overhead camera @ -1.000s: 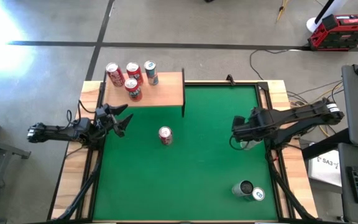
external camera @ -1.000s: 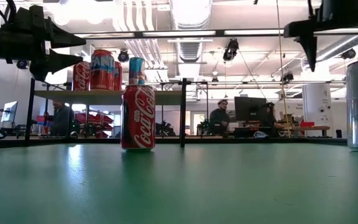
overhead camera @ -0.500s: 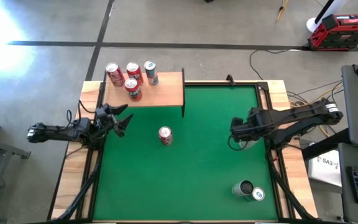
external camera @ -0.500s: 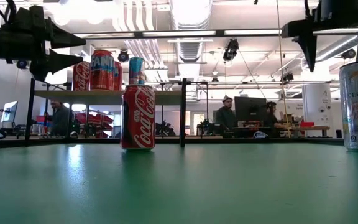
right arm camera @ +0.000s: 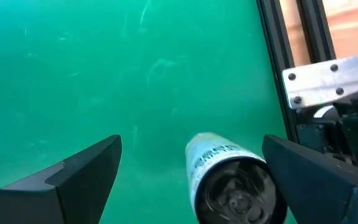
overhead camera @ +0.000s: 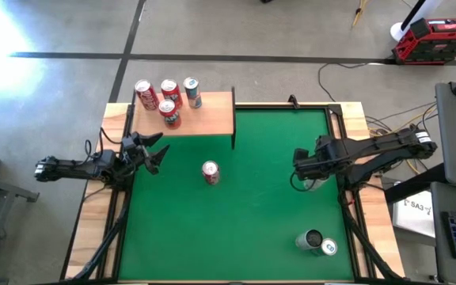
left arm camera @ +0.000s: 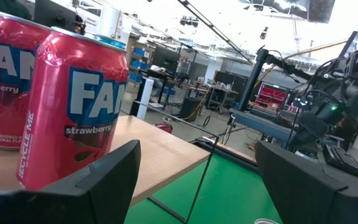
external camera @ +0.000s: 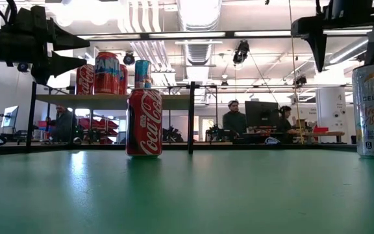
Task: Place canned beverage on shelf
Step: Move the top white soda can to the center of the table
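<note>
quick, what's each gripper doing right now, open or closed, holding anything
Left gripper: open, empty, beside the shelf.
Right gripper: open, empty, above the green mat.

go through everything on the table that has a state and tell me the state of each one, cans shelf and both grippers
Shelf: holds four upright cans at its left end, the rest bare.
Coca-Cola can: upright on the green mat, apart from both grippers.
Celsius can: upright near the middle of the mat's right side, not held.
Left gripper: open, empty, beside the shelf.
Right gripper: open, empty, above the mat.
</note>
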Robot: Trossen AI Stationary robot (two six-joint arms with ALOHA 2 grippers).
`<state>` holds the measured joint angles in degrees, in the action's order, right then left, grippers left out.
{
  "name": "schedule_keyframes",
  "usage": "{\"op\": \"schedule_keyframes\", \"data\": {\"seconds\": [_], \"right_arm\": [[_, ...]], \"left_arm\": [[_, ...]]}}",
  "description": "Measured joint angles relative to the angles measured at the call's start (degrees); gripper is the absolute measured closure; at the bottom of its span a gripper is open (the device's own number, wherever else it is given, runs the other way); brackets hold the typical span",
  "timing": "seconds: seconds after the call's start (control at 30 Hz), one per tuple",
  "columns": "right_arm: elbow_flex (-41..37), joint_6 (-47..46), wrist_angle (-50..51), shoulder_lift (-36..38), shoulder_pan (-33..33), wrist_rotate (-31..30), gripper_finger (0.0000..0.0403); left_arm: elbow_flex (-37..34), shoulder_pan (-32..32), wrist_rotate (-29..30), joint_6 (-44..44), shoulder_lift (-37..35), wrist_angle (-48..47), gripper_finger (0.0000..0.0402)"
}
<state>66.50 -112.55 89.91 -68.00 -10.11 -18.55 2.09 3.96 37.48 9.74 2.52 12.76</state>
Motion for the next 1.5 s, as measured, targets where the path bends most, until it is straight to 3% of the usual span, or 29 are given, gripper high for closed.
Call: {"op": "schedule_keyframes", "data": {"seconds": [0.5,1.0,1.17,1.37,1.5], "right_arm": [[-4.58,-6.56,0.1,0.43,0.0,11.27,0.0021],[-4.77,-11.6,-0.65,-5.54,0.0,13.03,0.0024],[-4.81,-13.55,-0.68,-7.72,-0.02,12.29,0.0056],[-5.01,-14.01,-1.01,-8.64,-0.31,10.63,0.0143],[-5.2,-13.58,-1.86,-8.59,-0.54,9.87,0.0147]], "left_arm": [[0.0,0.0,0.0,0.0,0.02,0.01,0.0099],[0.0,0.01,0.01,0.0,0.02,-0.01,0.0099],[0.0,-0.01,0.01,0.0,0.02,0.01,0.0099],[0.0,-0.01,0.01,0.0,0.02,-0.01,0.0099],[0.0,-0.01,0.0,0.0,0.02,0.0,0.0099]]}}
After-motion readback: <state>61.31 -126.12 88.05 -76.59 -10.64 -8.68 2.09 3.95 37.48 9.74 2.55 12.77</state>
